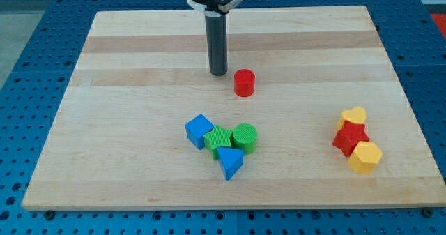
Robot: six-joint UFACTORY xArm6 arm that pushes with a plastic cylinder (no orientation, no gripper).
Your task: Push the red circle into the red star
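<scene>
The red circle [244, 83] is a short red cylinder standing near the board's middle. My tip [219, 73] rests on the board just to the view's left of the red circle, a small gap apart. The red star [349, 139] lies at the view's right, wedged between a yellow heart [354, 117] above it and a yellow hexagon [365, 157] below it.
A cluster sits below the middle: a blue cube [199, 130], a green star-like block [218, 139], a green cylinder [244, 137] and a blue triangle [230, 162]. The wooden board [125, 54] lies on a blue perforated table.
</scene>
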